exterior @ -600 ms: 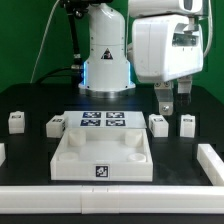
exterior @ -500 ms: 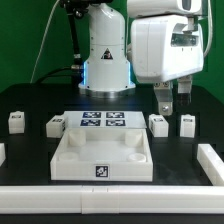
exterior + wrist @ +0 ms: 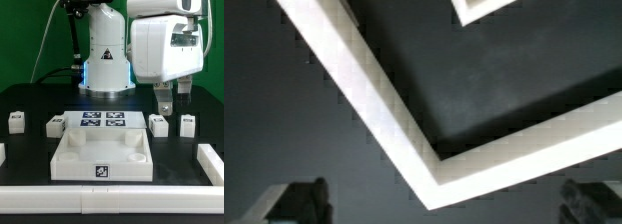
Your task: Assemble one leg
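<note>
Four small white legs with marker tags stand on the dark table: two on the exterior view's left (image 3: 16,122) (image 3: 55,125) and two on its right (image 3: 158,124) (image 3: 187,124). The large white square tray-like piece (image 3: 103,152) lies in front of them. My gripper (image 3: 172,102) hangs open and empty above the table, touching no leg. In the wrist view the gripper (image 3: 445,204) is open, with dark fingertips (image 3: 299,200) at both lower corners and nothing between them. No leg shows in the wrist view.
The marker board (image 3: 103,122) lies between the leg pairs. White rails run along the front (image 3: 110,198) and the exterior view's right (image 3: 208,160). A white rail corner (image 3: 402,130) crosses the wrist view over dark mat. The robot base (image 3: 105,50) stands behind.
</note>
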{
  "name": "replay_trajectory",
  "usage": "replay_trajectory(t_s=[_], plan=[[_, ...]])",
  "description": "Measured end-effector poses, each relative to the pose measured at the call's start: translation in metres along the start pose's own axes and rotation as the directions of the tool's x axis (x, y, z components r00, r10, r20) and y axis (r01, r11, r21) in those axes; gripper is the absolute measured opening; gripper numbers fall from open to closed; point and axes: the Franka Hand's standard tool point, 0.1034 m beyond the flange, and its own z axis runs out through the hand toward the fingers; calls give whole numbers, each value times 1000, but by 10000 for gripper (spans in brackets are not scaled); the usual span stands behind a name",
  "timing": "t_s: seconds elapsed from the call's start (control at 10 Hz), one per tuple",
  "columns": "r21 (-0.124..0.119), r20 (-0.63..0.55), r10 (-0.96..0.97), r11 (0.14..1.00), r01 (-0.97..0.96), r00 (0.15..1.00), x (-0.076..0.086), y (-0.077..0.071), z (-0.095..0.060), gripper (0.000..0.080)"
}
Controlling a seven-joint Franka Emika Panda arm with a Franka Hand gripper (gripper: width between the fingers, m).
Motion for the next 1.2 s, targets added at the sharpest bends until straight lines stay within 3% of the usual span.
replay_trajectory(t_s=[0.1, 0.3, 0.5, 0.6, 1.1, 1.2], plan=[[4, 9, -71, 997, 71, 997, -5, -2, 1, 650], [35, 25, -210, 977, 209, 977, -18, -7, 7, 650], [60, 61, -290, 956, 287, 955, -32, -24, 17, 650], [57, 66, -277, 960, 273, 959, -46, -24, 14, 650], [61, 68, -268, 962, 264, 961, -47, -25, 17, 650], [69, 68, -270, 962, 265, 961, -51, -34, 24, 650]])
